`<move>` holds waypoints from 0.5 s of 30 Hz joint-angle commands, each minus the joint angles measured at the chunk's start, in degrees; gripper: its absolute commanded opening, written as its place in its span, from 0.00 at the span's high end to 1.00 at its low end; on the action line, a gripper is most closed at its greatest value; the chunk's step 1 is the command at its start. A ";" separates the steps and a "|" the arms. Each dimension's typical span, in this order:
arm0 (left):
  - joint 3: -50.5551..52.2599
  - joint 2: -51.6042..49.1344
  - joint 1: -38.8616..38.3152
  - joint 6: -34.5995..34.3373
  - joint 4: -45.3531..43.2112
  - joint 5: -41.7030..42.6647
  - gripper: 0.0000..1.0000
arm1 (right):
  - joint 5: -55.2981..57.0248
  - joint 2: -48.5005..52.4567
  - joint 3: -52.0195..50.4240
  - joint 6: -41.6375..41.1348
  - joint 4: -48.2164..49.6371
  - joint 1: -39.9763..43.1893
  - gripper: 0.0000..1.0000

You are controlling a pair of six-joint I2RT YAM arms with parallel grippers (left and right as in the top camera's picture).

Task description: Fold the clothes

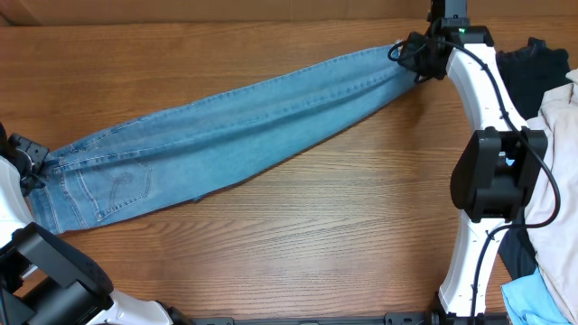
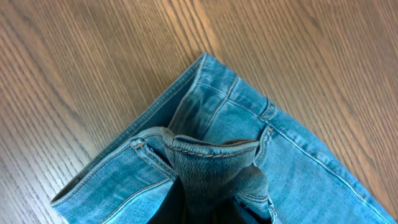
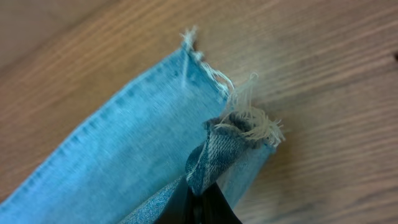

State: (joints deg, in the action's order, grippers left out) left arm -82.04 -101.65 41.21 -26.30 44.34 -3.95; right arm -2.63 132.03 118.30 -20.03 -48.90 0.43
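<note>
Diagonally, jeans (image 1: 226,126) span the table (image 1: 316,235), left gripper (image 1: 38,165) clenching waistband (image 2: 214,150), right gripper (image 1: 408,52) clenching hem (image 3: 231,134), beside heaped garments (image 1: 553,104).

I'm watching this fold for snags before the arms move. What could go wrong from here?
The right gripper pinches only a small bunch at the frayed hem; it may slip out under pull. The left gripper holds one pinch of waistband, so the jeans may fold crooked. The clothes pile beside the right arm could get dragged.

Wooden table (image 1: 316,226); jeans (image 1: 226,126) stretched diagonally across; garment heap (image 1: 558,126) right edge.
</note>
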 commanded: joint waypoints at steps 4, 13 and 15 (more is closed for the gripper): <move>-0.57 -0.76 0.22 -1.86 -0.94 -5.70 0.96 | 2.56 0.46 2.03 -1.40 4.11 0.52 0.96; -0.57 -5.90 0.00 -2.91 -1.90 -5.66 0.96 | 2.56 0.76 1.77 -1.38 6.43 0.42 0.96; -0.57 -6.40 0.00 -2.91 -2.58 -5.68 0.96 | 2.58 0.76 1.77 -1.38 6.67 0.42 0.96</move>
State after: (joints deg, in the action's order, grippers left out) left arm -82.06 -106.72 41.21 -28.16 42.96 -5.78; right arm -4.05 132.38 118.30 -20.99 -43.51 -0.14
